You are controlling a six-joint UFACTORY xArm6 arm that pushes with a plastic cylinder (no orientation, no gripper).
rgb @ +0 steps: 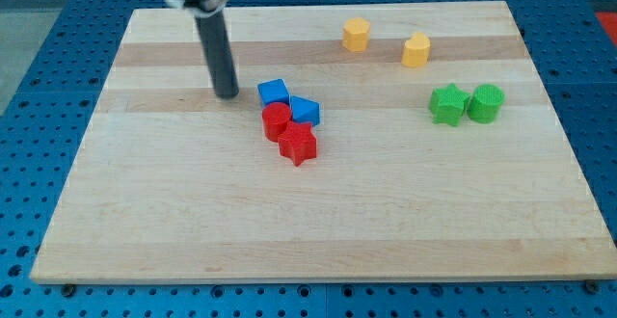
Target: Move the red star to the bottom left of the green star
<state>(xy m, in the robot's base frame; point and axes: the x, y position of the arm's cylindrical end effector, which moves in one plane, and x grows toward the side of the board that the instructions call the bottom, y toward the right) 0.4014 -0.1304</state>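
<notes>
fingerless, my tip [228, 94] sits left of the glossy red star [298, 145], not touching any block.

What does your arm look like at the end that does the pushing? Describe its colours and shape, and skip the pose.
My arm ends in a straight, dark grey, round rod with a smooth, slightly glossy surface. It hangs from a wider dark mount with a pale metallic rim at the view's top, cut off by the frame. My tip is blunt and flat, with no fingers, cables or markings visible. It sits to the left of the blue block.
</notes>
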